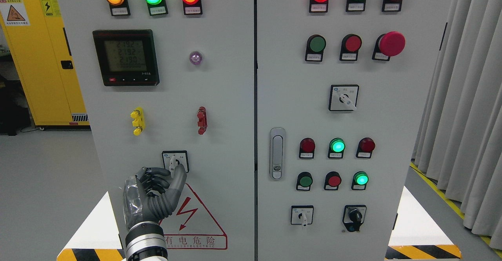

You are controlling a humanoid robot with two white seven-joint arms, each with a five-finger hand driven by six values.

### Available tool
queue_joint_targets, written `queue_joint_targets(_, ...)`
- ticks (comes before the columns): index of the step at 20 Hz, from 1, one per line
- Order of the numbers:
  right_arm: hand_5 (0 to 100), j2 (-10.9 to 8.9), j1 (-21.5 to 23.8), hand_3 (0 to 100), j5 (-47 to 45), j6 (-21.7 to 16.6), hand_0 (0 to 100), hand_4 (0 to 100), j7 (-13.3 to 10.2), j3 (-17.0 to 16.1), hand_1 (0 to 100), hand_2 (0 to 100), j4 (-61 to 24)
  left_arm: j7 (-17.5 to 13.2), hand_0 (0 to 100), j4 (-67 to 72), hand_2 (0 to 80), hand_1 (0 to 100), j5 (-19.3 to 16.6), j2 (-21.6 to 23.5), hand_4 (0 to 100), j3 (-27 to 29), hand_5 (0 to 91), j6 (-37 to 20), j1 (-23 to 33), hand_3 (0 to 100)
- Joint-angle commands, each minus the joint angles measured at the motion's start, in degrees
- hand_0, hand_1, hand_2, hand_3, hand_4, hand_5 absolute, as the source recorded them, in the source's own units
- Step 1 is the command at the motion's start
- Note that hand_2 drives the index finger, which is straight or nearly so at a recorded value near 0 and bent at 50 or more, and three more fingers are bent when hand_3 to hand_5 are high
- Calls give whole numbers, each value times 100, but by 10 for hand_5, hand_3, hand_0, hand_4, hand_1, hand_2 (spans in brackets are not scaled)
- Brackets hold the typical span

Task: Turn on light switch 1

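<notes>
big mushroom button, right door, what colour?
Red: the mushroom button on its black base, clearest in the head view.

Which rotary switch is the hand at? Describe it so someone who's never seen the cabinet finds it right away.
Start at the left door of the grey control cabinet, below the black digital meter. Under the yellow and red handles sits a small square rotary selector switch, just above the red lightning warning triangle. It is the only rotary switch on that door, and the left hand reaches up to its knob.
</notes>
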Motion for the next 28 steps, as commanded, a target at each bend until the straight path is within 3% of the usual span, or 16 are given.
queue_joint_targets(1,0,0,0,0,-167,5,0,0,3,0,500,40,0,1,213,66,611,701,4,-3,859,-1,859,3,-24,860)
queue_joint_targets(17,0,0,0,0,-167,5,0,0,-6,0,500,40,0,1,223,84,624,696,-5,-3,865,-10,860,3,-68,868)
queue_joint_targets(28,0,0,0,0,-167,5,0,0,2,0,500,40,0,1,309,92,626,692,-5,-3,866,-10,860,3,-68,872)
